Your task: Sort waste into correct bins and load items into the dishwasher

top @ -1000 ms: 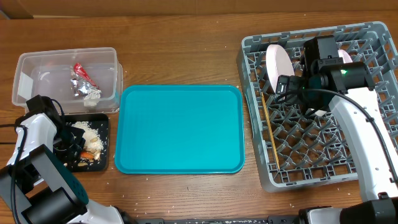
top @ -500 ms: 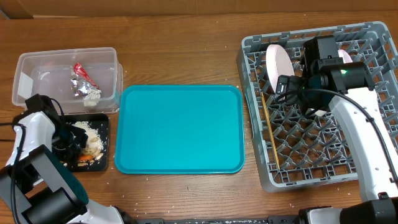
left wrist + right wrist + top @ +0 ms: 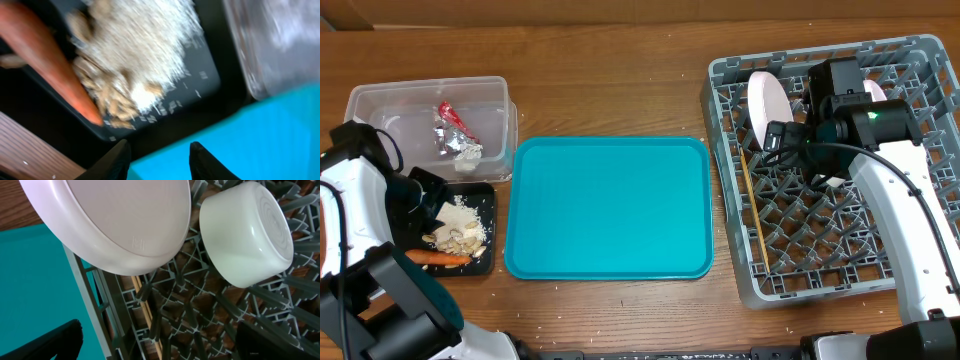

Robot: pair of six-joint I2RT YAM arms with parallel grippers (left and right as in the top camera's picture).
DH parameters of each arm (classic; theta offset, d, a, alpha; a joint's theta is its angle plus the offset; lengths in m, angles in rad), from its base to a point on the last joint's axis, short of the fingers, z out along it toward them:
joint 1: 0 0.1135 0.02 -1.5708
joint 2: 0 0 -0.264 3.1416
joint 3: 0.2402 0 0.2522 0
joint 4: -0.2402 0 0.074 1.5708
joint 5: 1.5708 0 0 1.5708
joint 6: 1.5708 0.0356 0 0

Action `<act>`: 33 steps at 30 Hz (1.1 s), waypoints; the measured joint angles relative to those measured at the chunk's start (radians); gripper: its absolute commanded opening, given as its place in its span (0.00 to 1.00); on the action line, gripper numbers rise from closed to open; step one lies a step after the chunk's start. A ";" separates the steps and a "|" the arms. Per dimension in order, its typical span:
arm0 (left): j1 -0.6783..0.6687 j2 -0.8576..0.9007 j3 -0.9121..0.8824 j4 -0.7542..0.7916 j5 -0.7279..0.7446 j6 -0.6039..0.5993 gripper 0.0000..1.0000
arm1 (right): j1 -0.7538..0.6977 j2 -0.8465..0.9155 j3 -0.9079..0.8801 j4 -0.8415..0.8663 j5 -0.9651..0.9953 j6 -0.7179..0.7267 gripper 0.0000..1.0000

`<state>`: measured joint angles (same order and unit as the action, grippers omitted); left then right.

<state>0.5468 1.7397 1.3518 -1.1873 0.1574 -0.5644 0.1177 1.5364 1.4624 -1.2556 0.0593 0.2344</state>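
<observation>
The black tray (image 3: 490, 200) holds pale crumbs and nut scraps (image 3: 460, 230) and the orange carrot (image 3: 438, 258). My left gripper (image 3: 428, 200) is open and empty, just above the tray's right part. In the left wrist view its tips (image 3: 160, 157) hang over the tray's edge by the carrot (image 3: 55, 70). Foil wrappers (image 3: 450, 130) lie in the clear tub (image 3: 380, 110). In the grey dish rack (image 3: 830, 250) a white plate (image 3: 768, 105) stands on edge, with a bowl (image 3: 247, 235) and chopsticks (image 3: 753, 205). My right gripper (image 3: 160, 340) is open over the rack floor.
The teal tray (image 3: 610, 207) lies between the black tray and the rack. It also shows in the left wrist view (image 3: 260, 140). My right arm (image 3: 900, 210) lies across the rack and hides part of it. Small crumbs dot the wooden table (image 3: 620, 80).
My left arm has moved up and toward the back of the table, still above the black tray. The carrot now lies free along the tray's front. The right arm has not moved.
</observation>
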 measured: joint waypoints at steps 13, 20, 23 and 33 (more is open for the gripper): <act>-0.431 -0.122 0.008 -0.010 0.066 0.190 0.91 | 0.000 0.000 0.000 0.021 -0.171 -0.051 1.00; -0.689 -0.124 0.016 -0.001 0.072 0.281 0.96 | 0.018 0.000 0.000 0.092 -0.453 -0.170 1.00; -0.718 -0.124 0.038 -0.042 0.072 0.290 0.96 | 0.026 0.000 0.000 0.105 -0.505 -0.198 1.00; -0.695 -0.124 0.178 -0.214 0.038 0.333 1.00 | 0.027 0.000 0.000 0.110 -0.493 -0.229 1.00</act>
<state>-0.1482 1.6154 1.5295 -1.4014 0.1951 -0.2314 0.1448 1.5364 1.4624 -1.1454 -0.4335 0.0051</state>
